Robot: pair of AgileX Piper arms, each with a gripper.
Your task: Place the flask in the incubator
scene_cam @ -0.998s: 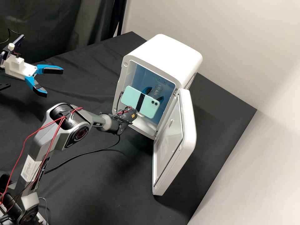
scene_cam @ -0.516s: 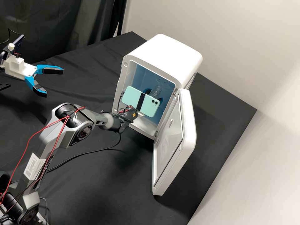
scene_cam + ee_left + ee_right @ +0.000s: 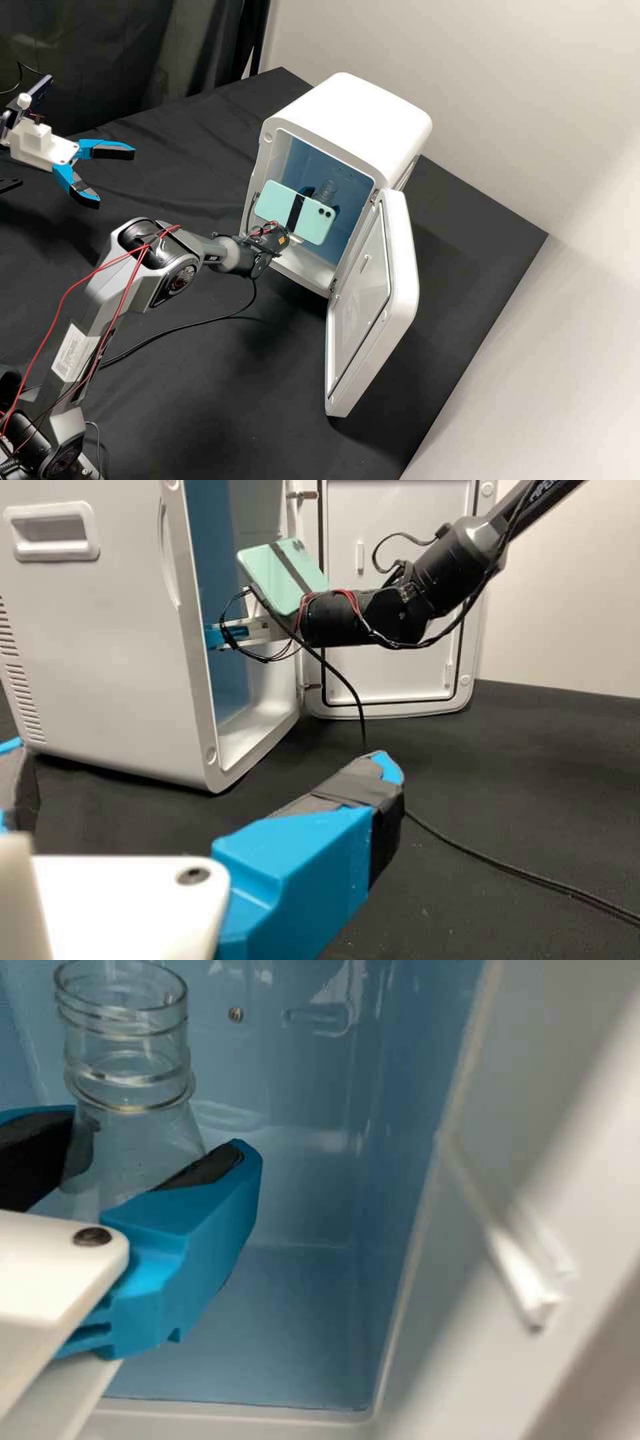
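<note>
A clear glass flask point(image 3: 125, 1090) with an open, threaded neck is held between the blue fingers point(image 3: 190, 1230) of the right gripper point(image 3: 135, 1160), inside the pale blue chamber of the incubator point(image 3: 400, 1160). The flask's base is hidden behind the fingers. The chamber is bordered by a white frame point(image 3: 570, 1140).

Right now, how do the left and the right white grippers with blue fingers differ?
The left gripper is open and empty; the right gripper is shut on the clear glass flask. The left gripper hangs over the black bench; the right gripper is inside the white incubator. Both share the same white-and-blue build.
</note>
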